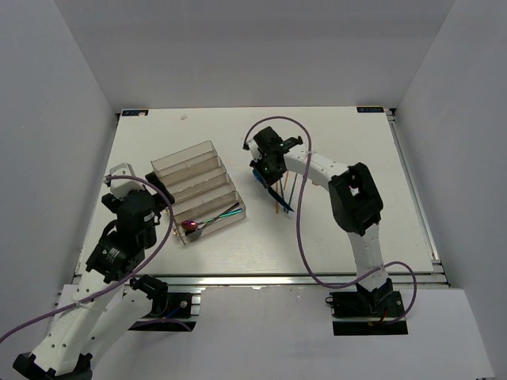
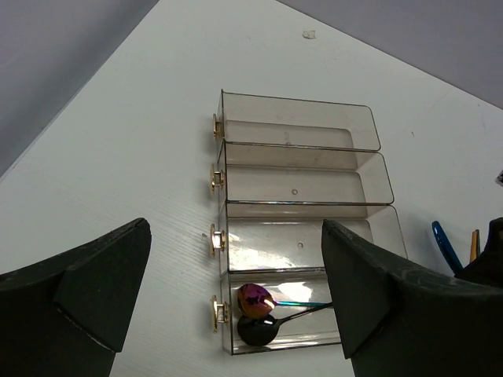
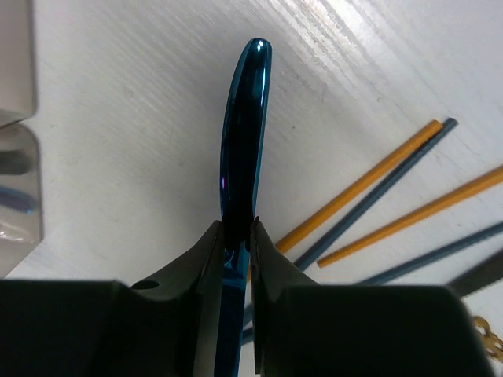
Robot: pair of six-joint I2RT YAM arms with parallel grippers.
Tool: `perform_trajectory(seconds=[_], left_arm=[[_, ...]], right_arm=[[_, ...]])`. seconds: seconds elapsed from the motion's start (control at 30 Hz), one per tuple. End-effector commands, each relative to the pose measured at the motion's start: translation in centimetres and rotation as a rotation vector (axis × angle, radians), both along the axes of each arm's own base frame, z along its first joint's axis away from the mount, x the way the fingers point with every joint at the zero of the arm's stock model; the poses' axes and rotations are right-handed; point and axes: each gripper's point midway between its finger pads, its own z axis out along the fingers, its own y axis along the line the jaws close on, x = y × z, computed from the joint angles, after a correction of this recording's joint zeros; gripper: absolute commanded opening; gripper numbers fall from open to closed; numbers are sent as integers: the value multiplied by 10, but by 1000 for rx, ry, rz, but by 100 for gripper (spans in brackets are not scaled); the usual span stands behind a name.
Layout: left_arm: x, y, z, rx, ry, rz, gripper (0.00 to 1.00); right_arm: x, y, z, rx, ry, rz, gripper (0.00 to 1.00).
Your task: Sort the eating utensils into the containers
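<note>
Dark fingers of the right gripper (image 3: 237,228) fill the bottom of the right wrist view, pinched tight on a blue utensil (image 3: 244,118) whose glossy rounded end points away over the white table (image 3: 118,118); whether that end touches the surface I cannot tell. Just to its right lie loose chopsticks (image 3: 361,184), orange and grey-blue, fanned out on the table, some touching one another. From above, this gripper sits just right of the clear tray (image 1: 198,178), over the small heap of loose pieces. The left gripper (image 2: 234,236) hangs near the tray's near-left end with its jaws spread wide and nothing between them. Through that gap the stepped compartments run side by side, and the nearest one holds an iridescent spoon (image 2: 253,298) and a black spoon (image 2: 255,330), bowls close together at the left end, handles running to the right along the compartment.
</note>
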Motion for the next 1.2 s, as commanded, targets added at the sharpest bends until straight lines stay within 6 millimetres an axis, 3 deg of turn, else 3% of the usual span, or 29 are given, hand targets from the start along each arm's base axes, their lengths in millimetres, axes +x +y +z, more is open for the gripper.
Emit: perform_trajectory(seconds=[0.0, 0.17, 0.4, 0.57, 0.7, 0.87, 1.17], left_arm=[[-1, 2, 3, -3, -21, 3, 98], [-3, 7, 7, -7, -37, 28, 98], [-11, 19, 15, -25, -79, 84, 98], [-15, 23, 19, -35, -100, 102, 98], [-19, 27, 23, -46, -123, 114, 98], [-21, 27, 25, -59, -144, 107, 98], [-18, 22, 23, -50, -127, 81, 98]], right_arm=[[6, 18, 74, 126, -136, 36, 0], [3, 44, 109, 166, -245, 189, 0], [-21, 127, 150, 236, -423, 615, 0], [-56, 180, 160, 347, -490, 947, 0], [-70, 207, 162, 462, -501, 1100, 0], [-85, 229, 158, 565, -532, 1236, 0], [-91, 240, 142, 616, -515, 1311, 0]])
